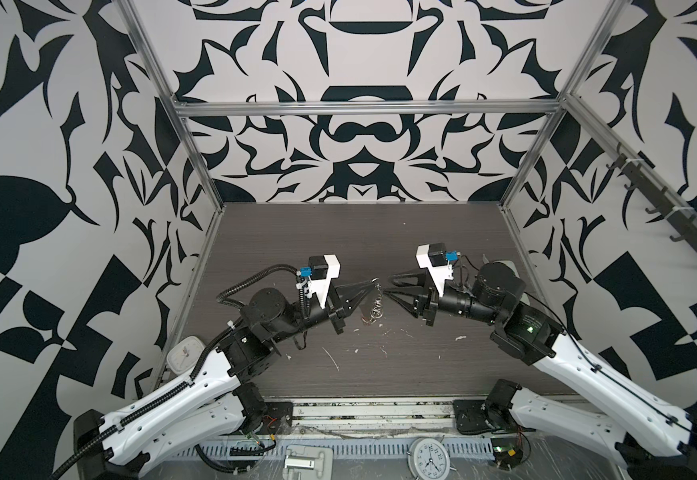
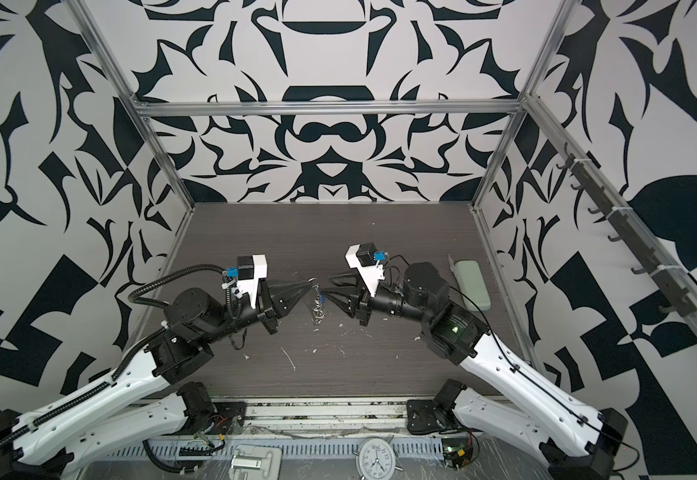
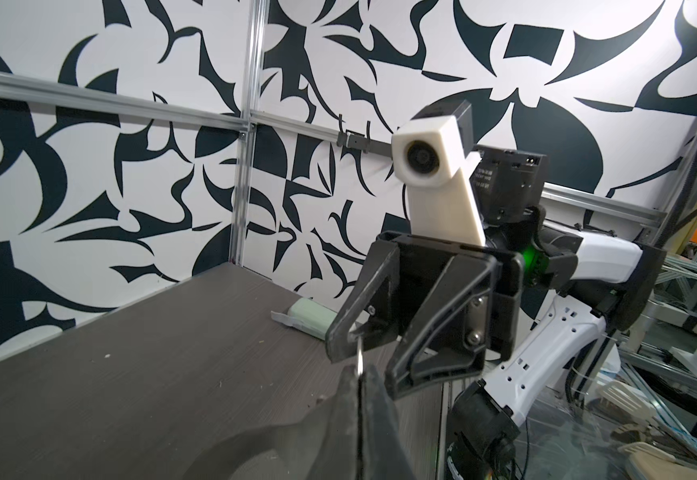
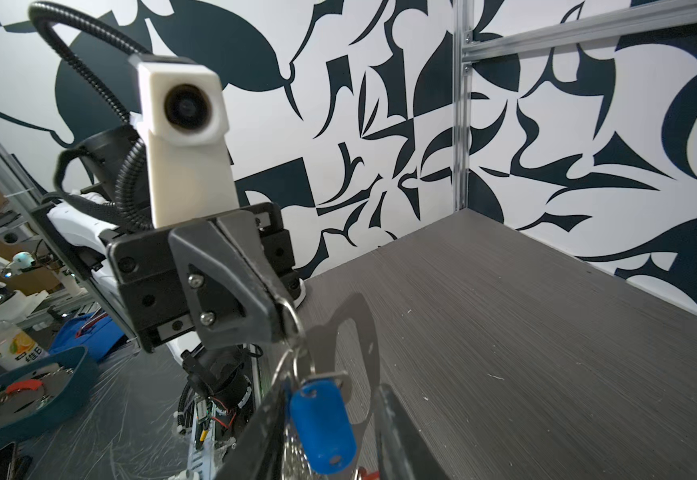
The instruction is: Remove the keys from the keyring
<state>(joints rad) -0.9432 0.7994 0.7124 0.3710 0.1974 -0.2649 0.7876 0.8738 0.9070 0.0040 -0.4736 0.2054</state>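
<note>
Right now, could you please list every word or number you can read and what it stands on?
"12", "11", "10", "9": round clock, other numerals blurred.
"维": bottle label, rest unclear.
Too small to read: motor label, square clock.

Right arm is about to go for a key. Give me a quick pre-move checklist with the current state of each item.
1. Left gripper shut on the silver linked-ring keyring: ok.
2. Right gripper fingers apart, ready to close: ok.
3. Blue-tagged small silver key hangs between the right fingers: ok.
4. Red-tagged key located: cannot tell, only a red sliver shows at the edge of the right wrist view.
5. Hanging bunch clear of the dark wood-grain table: ok.
6. Pale-green oblong case lies apart from both grippers: ok.
</note>
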